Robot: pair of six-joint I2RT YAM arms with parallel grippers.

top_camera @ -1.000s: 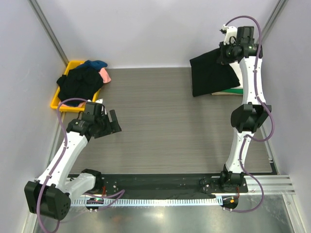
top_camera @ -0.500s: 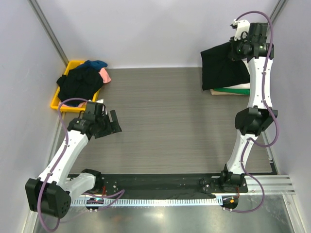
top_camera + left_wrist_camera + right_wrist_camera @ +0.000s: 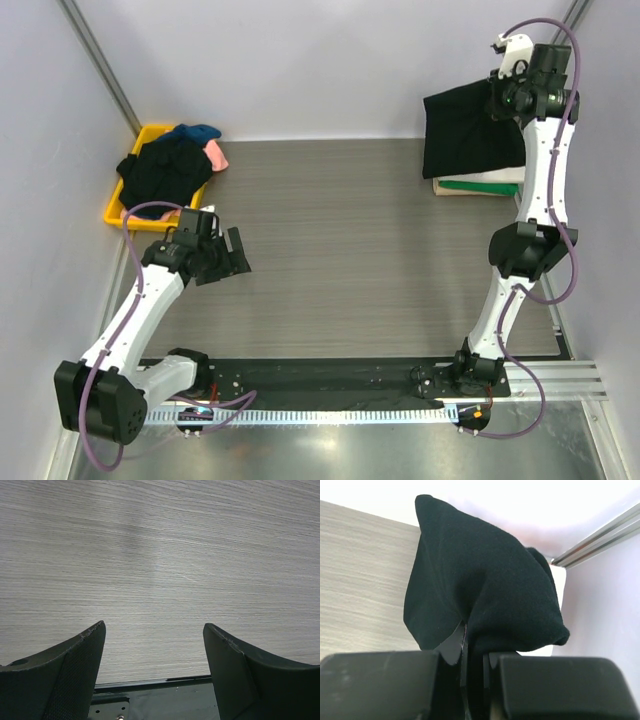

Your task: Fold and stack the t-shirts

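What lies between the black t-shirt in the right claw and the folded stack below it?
Nothing visible. The black t-shirt hangs from the right claw over the folded stack, where a green shirt shows beneath its hem.

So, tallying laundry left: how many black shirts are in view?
2: held black shirt in the right end effector above the stack; heaped black shirt on the yellow tray. More may be hidden.

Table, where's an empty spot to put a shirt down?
The whole middle of the table is bare, between the open left gripper and the folded stack. Crowded: the yellow tray of heaped shirts far left, and the far-right corner under the hanging black shirt.
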